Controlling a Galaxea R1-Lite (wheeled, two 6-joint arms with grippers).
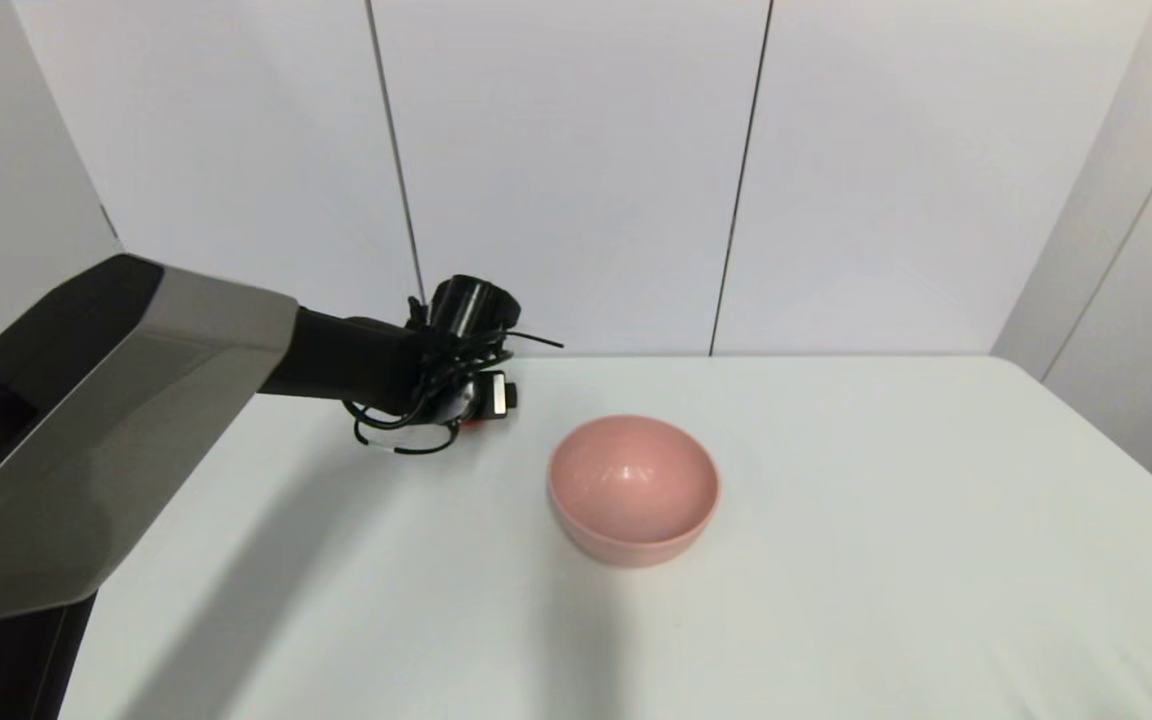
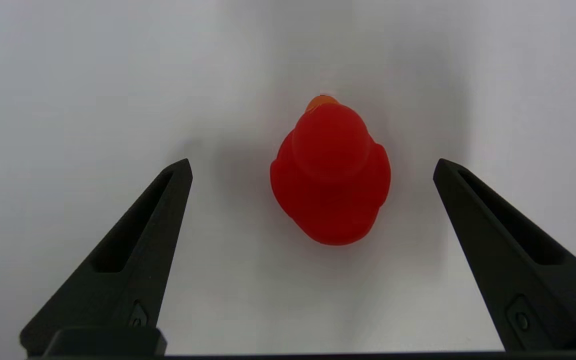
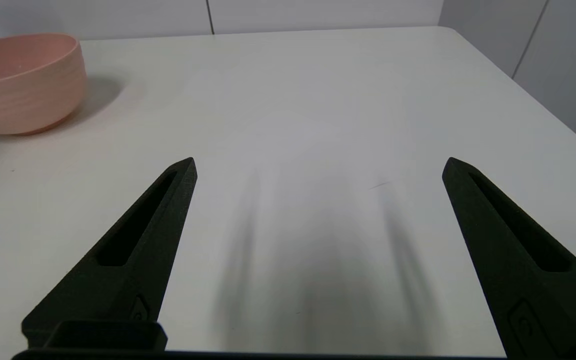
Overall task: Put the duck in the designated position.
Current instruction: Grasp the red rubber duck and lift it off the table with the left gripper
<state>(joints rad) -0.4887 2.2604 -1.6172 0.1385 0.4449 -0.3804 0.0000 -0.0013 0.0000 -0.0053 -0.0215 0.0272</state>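
the left gripper point(image 2: 312, 167) hung over the duck point(image 2: 330, 172), jaws spread wide. the duck sat centred between them, touching neither. the right gripper point(image 3: 318, 165) was spread too.

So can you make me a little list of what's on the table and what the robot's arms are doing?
duck: tiny red duck sitting on the white table, not picked up yet
bowl: pink bowl, nothing in it, standing to the right of the duck
left tool: left tool open, right above the duck, one finger on each side, not touching it
right tool: right tool open, holding nothing, over bare table, off to the bowl's right
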